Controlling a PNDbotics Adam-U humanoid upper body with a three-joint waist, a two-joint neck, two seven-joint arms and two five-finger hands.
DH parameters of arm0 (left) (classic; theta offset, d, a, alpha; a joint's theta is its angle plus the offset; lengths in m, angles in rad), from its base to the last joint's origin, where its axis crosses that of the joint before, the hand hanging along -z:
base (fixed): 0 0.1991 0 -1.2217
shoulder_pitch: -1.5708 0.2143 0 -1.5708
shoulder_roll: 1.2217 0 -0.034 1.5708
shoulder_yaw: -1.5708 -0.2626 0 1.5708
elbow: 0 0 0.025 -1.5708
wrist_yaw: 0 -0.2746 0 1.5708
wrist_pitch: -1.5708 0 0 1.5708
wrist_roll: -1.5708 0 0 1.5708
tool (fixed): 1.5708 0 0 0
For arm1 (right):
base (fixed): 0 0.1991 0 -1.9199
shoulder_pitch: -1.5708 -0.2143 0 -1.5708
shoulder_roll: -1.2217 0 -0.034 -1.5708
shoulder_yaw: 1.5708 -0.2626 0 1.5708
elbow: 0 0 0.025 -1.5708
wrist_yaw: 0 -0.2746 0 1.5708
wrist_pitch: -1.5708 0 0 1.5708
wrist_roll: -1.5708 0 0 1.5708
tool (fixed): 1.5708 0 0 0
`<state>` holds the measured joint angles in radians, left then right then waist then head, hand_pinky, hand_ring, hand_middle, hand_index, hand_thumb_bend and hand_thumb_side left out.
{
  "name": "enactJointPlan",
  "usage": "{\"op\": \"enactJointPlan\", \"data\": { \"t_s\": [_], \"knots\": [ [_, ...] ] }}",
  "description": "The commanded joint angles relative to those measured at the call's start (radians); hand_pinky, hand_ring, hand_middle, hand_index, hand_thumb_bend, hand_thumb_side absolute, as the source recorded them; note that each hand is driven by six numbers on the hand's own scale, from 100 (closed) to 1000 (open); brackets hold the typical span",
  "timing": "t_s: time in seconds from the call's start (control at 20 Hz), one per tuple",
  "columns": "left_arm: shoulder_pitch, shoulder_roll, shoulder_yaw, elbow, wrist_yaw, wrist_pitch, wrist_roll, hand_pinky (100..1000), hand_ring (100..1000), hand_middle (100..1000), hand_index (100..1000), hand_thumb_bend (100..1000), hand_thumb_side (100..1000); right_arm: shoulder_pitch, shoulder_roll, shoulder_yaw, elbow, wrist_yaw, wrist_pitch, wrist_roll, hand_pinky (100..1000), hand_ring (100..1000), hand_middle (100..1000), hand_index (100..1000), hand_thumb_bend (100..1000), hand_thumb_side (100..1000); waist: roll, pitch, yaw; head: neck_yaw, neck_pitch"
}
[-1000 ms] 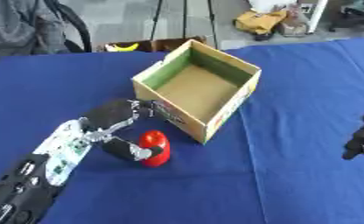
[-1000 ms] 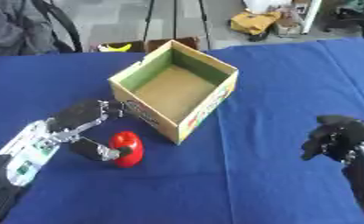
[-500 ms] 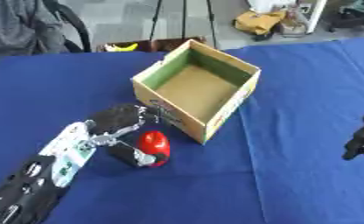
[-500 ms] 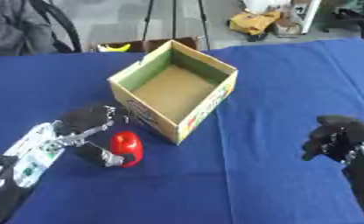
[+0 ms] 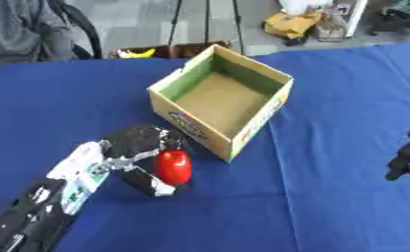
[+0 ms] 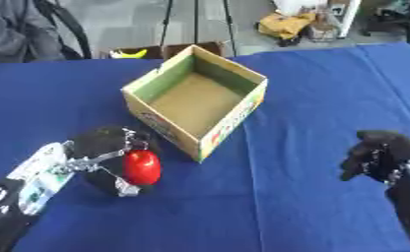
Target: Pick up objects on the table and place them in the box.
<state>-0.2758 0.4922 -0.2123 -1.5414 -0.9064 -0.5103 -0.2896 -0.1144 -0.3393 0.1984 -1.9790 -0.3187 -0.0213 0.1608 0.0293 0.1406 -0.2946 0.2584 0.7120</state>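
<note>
A red, rounded object [image 5: 173,166] is seen in the lower left of the frame, resting on the blue tablecloth [image 5: 329,123] just beside the near corner of the cardboard box [image 5: 223,105]. The left hand [image 5: 138,147] is curled around it, fingers on its far side and the thumb below it, so the object is grasped on the side away from the box. The left arm is seen coming up from the lower left corner, with a white and green panel on its forearm.

The box is placed a little above the frame's centre, turned so that one corner points toward the lower edge. Its top is open, its brown floor is bare, and its inner walls are green. A narrow strip of cloth is left between the red object and the box's nearest wall.

The right hand [image 6: 383,156] is seen at the right edge, held above the cloth with its fingers curled and nothing in them. Between it and the box a broad stretch of bare blue cloth is left open, and the same holds along the lower edge of the frame.
</note>
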Motion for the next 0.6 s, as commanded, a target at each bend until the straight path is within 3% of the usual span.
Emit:
{"op": "enactJointPlan", "data": {
  "t_s": [0.05,0.1,0.15,0.2,0.25,0.4,0.6],
  "knots": [
    [-0.004,0.018,-0.001,0.000,-0.011,-0.002,-0.015,421,565,701,828,322,463,-0.009,-0.015,0.000,-0.021,-0.005,0.001,-0.001,498,557,554,749,100,746,-0.001,-0.012,0.001,0.003,0.001],
    [-0.004,0.017,-0.001,0.003,-0.011,0.000,-0.019,415,563,701,828,308,441,-0.009,-0.015,0.000,-0.021,-0.005,0.001,-0.001,498,557,554,749,100,746,-0.001,-0.012,0.001,0.003,0.001],
    [-0.004,0.017,0.000,0.006,-0.010,0.004,-0.023,360,543,696,827,197,271,-0.009,-0.015,0.000,-0.021,-0.005,0.001,-0.001,498,557,554,749,100,745,-0.001,-0.013,0.001,0.003,0.001],
    [-0.004,0.016,0.001,0.008,-0.006,0.009,-0.027,336,534,695,826,151,208,-0.009,-0.015,0.000,-0.021,-0.005,0.001,-0.001,498,557,554,749,100,745,-0.001,-0.013,0.002,0.003,0.001],
    [-0.004,0.015,0.003,0.010,0.000,0.015,-0.031,292,517,690,825,100,193,-0.009,-0.015,0.000,-0.021,-0.005,0.001,-0.001,498,557,554,749,100,742,-0.001,-0.013,0.002,0.003,0.000],
    [-0.002,0.015,0.013,0.006,0.030,0.037,-0.036,258,497,678,816,100,251,-0.010,-0.015,-0.001,-0.021,-0.006,0.000,-0.001,498,557,554,749,100,739,-0.002,-0.013,0.003,0.003,-0.001],
    [0.002,0.044,0.042,-0.024,0.086,0.067,-0.042,239,481,668,812,100,255,-0.010,-0.017,-0.001,-0.021,-0.008,-0.001,-0.001,498,557,554,749,100,735,-0.001,-0.015,0.002,0.004,-0.002]
  ]
}}
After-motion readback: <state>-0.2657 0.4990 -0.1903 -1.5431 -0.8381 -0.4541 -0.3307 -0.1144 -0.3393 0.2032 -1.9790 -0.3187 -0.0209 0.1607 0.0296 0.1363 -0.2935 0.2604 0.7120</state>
